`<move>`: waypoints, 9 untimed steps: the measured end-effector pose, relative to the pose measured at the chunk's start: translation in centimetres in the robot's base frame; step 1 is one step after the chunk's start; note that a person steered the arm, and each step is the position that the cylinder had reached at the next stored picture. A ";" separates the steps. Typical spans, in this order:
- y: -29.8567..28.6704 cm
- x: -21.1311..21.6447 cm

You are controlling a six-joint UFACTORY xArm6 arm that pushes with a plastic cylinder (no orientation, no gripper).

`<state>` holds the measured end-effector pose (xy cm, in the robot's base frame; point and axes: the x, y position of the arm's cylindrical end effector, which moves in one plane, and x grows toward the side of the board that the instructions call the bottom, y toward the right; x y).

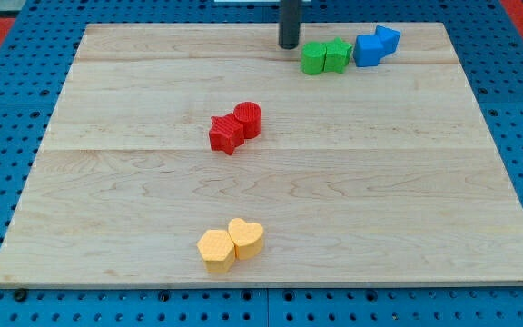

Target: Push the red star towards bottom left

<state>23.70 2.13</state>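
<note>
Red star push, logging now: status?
My tip at view's top, left of green blocks. Red star mid-board, touching red cylinder. Bottom-left path clear.

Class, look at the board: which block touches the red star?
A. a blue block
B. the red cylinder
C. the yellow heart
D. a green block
B: the red cylinder sits against the red star on its upper-right side at mid-board, while my tip stands far off near the view's top.
</note>
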 end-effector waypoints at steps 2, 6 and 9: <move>-3.2 0.0; -1.4 0.6; 0.3 15.8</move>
<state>39.47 2.47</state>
